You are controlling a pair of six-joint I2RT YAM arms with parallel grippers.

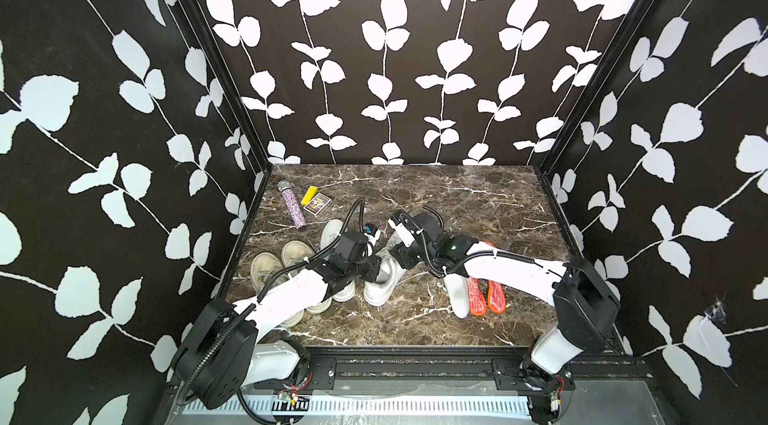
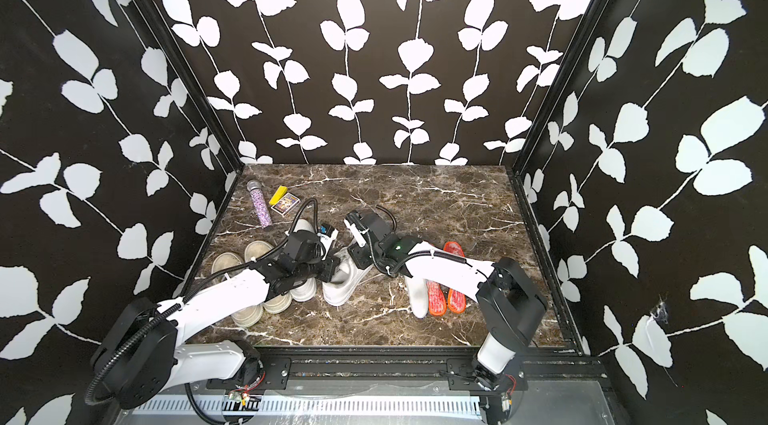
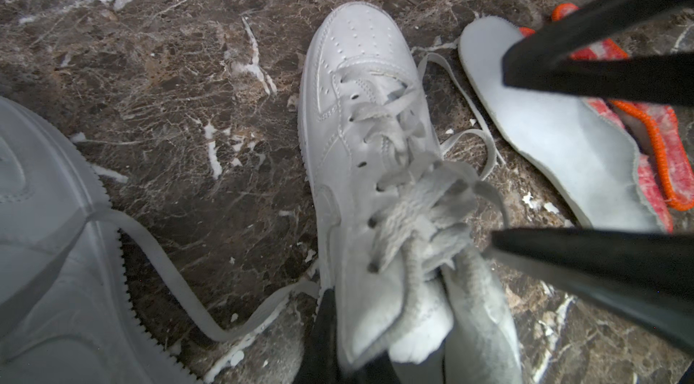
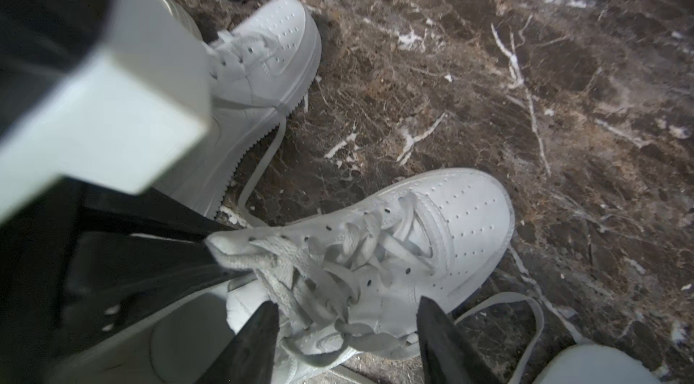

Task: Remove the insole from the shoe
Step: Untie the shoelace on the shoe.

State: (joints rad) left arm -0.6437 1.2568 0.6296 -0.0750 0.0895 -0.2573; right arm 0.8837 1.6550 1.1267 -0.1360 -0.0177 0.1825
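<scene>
Barely begun: shoe braced, insole not out yet.
Left claw [image 4: 212, 250] is pinched tight on the top eyelet flap of the shoe [image 4: 432, 235], steadying it on the table [image 4: 525, 81]. Right claw [image 4: 347, 303] hangs just above the laces, jaws about half apart, holding nothing. Below it the insole is hidden by tongue and laces, so I judge it sits inside the shoe. Left to do: reach in, grip it, draw it out. A white spare [image 3: 555, 145] and an orange pair [image 1: 476, 300] lie beside the right claw.
</scene>
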